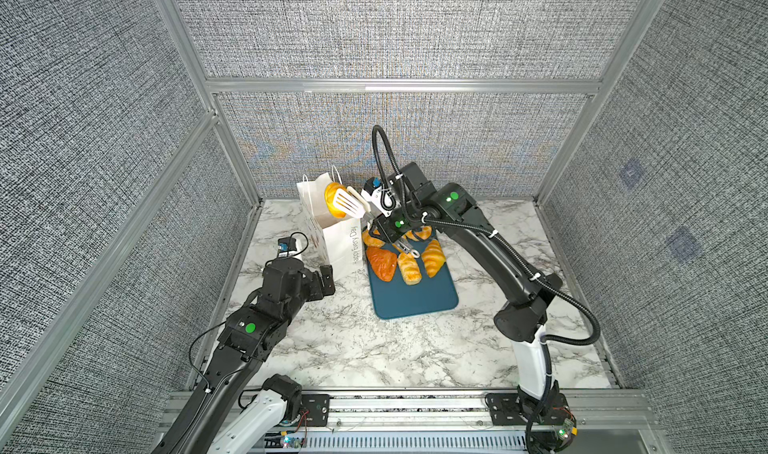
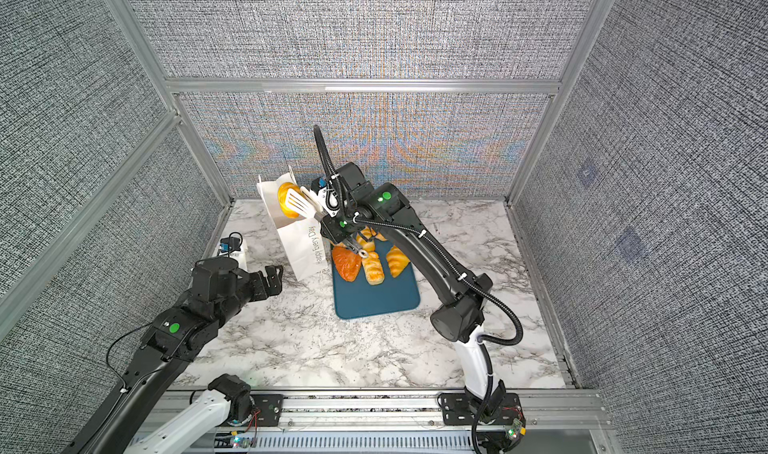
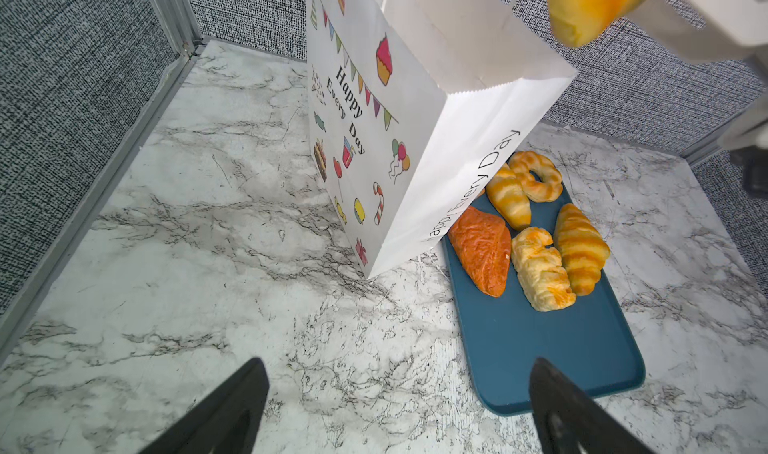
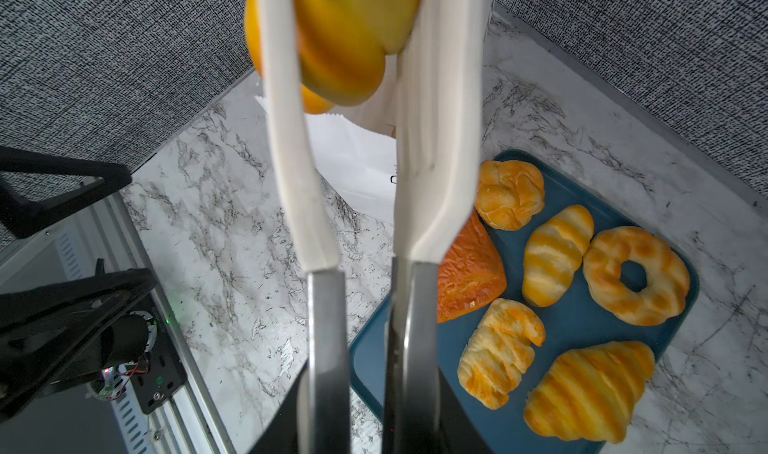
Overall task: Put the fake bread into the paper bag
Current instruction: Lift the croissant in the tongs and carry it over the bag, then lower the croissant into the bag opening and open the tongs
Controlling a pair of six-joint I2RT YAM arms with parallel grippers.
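Slowly now: right hand (image 4: 370,414) clamps white slotted tongs (image 1: 349,204) pinching glossy golden roll (image 1: 332,200); centre it over tall white paper bag (image 1: 343,244), then release.

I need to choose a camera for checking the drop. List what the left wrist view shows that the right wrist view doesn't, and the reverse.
Left wrist only: the paper bag's picture-printed face. Right wrist only: the right gripper shut on the tongs' steel handles. Both: the left gripper's open, empty jaws, the golden pastry clamped in the tongs, a side of the bag, the teal tray, the ring-shaped pastry and the reddish triangle.
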